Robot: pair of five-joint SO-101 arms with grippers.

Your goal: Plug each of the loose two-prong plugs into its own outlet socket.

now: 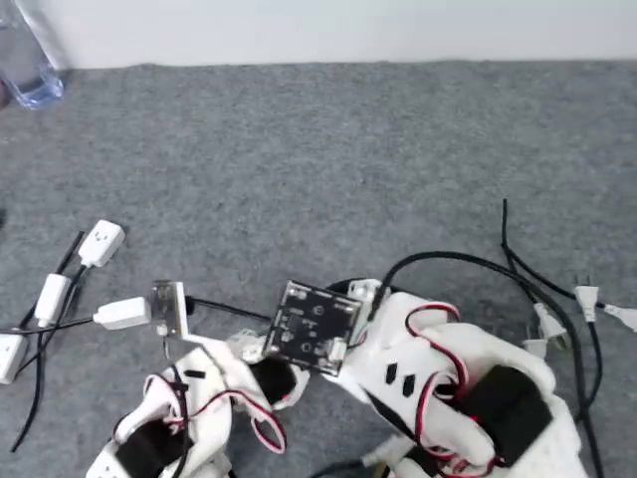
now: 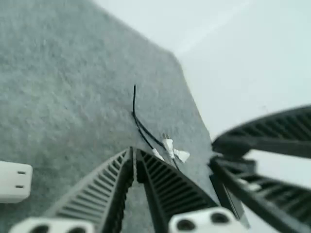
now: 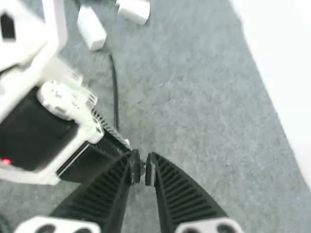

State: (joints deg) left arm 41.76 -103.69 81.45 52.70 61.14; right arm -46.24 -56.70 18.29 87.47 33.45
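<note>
A: At right on the fuzzy grey mat, white two-prong plugs trail thin black cords.

B: Boxy white sockets sit at left (well apart). Left gripper, right gripper: ribbed fingers pinched together, empty.

Grey felt table, white sockets, loose plugs, black cords

Outlet sockets: several, white, corded, clustered at left. Two-prong plugs: white (unplugged), lying far right.
</note>
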